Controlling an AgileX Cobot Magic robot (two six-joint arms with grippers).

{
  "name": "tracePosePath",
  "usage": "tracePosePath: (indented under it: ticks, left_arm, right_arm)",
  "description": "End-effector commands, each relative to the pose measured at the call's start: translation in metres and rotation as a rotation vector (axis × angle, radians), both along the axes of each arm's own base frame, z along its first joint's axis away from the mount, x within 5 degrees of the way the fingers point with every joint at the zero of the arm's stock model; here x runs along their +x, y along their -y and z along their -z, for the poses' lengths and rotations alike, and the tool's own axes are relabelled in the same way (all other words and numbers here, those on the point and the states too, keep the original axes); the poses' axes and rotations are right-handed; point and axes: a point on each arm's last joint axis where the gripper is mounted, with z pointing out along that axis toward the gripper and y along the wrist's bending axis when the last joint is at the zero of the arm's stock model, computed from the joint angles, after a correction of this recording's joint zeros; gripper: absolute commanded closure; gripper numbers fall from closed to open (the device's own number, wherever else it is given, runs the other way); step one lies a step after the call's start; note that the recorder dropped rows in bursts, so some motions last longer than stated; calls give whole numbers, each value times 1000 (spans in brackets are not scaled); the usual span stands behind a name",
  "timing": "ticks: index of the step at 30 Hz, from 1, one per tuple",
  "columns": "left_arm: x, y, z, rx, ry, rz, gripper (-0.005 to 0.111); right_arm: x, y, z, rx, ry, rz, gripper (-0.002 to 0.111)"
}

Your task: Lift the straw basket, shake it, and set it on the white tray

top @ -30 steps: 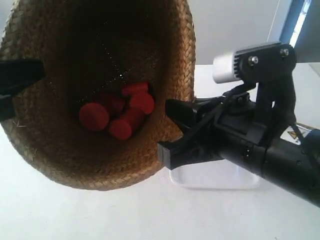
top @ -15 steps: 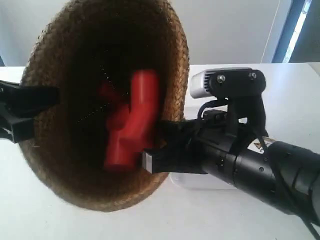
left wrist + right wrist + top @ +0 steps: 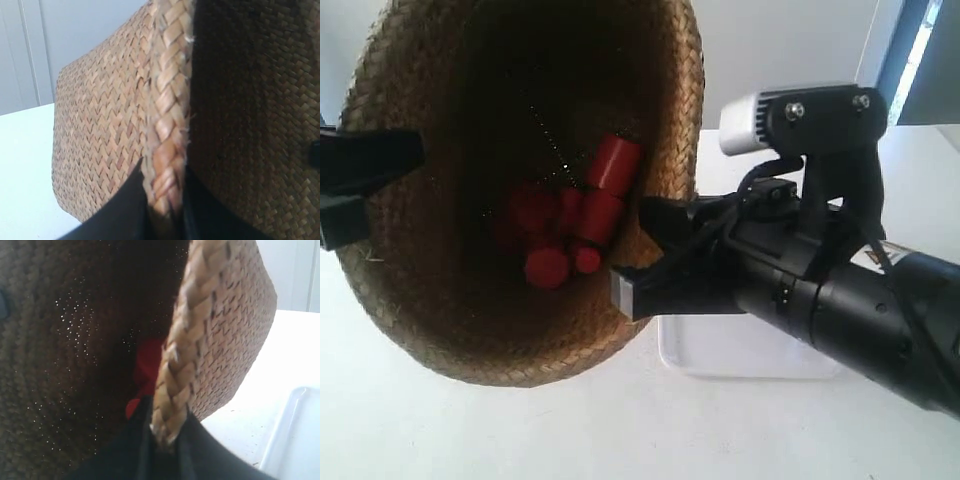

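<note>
the straw basket hangs above the counter, tipped so its dark mouth faces the exterior camera. the left hand pinches the braided rim, one black finger inside the basket and one outside. the right hand pinches the opposite side of the rim the same way. several red cylinders lie heaped in the bottom. the white tray sits flat on the counter, in from its far edge, partly under the right arm.
</note>
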Motion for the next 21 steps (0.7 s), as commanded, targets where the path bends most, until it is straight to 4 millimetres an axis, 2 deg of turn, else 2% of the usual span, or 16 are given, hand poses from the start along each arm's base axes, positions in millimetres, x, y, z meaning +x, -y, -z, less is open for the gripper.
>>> tracePosePath:
  ticks: [1,3,5,7,9,10,11,15,21]
  left_arm:
    - [-19,11,-18,-83,29,176,107]
    - [-40,14,-39,-128,94,284,107]
    - [-54,12,-49,-135,153,312,107]
    - [-45,6,-34,-87,146,203,107]
    - [-17,-1,1,-35,23,28,107]
    - [-6,-2,18,-5,-47,-19,107]
    - [0,0,25,30,-74,-10,107]
    - [-3,8,9,21,-36,95,107]
    - [0,6,4,22,-16,57,107]
  right_arm:
    - [-13,1,-27,26,59,-103,108]
    - [-32,5,-58,104,91,-219,108]
    - [-44,10,-73,151,131,-254,108]
    - [-36,11,-60,124,146,-171,108]
    - [-9,12,-11,24,83,49,108]
    - [0,14,8,-6,21,143,108]
    - [6,14,20,-13,-49,202,108]
    - [-1,2,16,-45,-69,40,108]
    - [-3,7,7,-29,-31,52,108]
